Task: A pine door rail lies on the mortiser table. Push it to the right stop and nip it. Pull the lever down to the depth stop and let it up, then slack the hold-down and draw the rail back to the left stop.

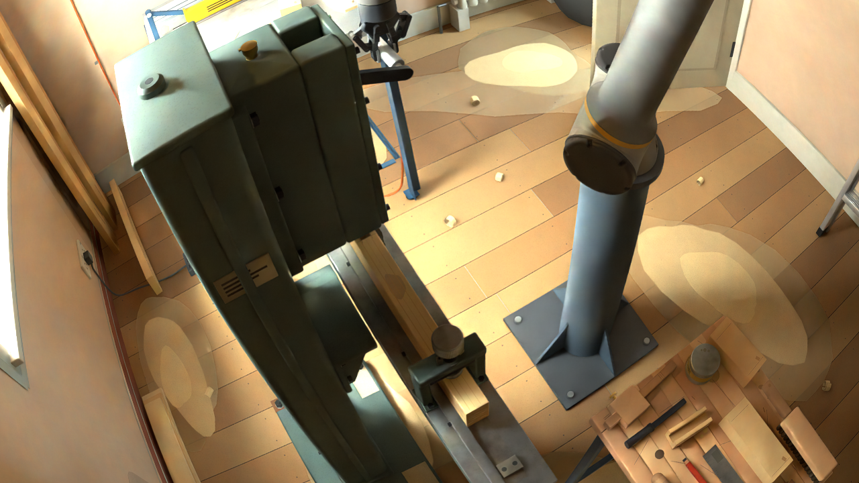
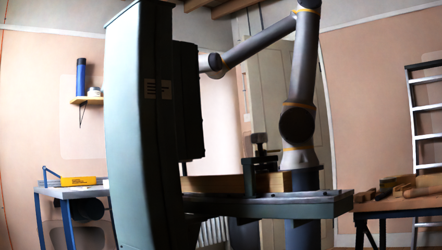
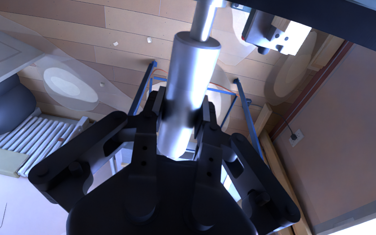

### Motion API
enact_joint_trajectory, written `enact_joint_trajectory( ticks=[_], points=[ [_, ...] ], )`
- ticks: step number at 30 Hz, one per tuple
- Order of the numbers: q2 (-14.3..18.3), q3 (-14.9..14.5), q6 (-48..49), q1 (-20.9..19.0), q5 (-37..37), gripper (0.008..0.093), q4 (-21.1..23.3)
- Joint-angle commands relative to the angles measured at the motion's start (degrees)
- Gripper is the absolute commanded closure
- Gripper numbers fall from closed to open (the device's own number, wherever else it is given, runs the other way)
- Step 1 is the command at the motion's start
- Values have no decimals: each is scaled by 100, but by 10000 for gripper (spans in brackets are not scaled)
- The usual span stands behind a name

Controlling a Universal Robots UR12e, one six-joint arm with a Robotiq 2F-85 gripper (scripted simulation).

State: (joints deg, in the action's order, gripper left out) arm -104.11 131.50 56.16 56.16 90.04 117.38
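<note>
My gripper (image 3: 180, 110) is closed around the silver grip of the mortiser's lever (image 3: 191, 83), and I hold it high beside the far side of the green mortiser head (image 1: 252, 138). In the side camera the gripper (image 1: 382, 45) sits above the lever's dark arm (image 1: 384, 74). The pine rail (image 1: 414, 324) lies along the steel table under the head. The hold-down (image 1: 447, 360) with its knurled knob straddles the rail near its near end. A small stop plate (image 1: 509, 465) sits on the table beyond that end, apart from the rail.
The arm's pedestal (image 1: 594, 282) stands on the floor right of the table. A workbench (image 1: 715, 408) with tools is at lower right. A blue-legged stand (image 1: 402, 144) is behind the machine, and small wood offcuts lie on the floor.
</note>
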Motion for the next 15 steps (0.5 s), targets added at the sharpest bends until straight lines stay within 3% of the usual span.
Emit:
enact_joint_trajectory(
  ticks=[1, 15],
  points=[
    [7, -2, -2, -2, -4, 934, 17],
    [63, 23, -25, -25, -4, 934, 97]
  ],
)
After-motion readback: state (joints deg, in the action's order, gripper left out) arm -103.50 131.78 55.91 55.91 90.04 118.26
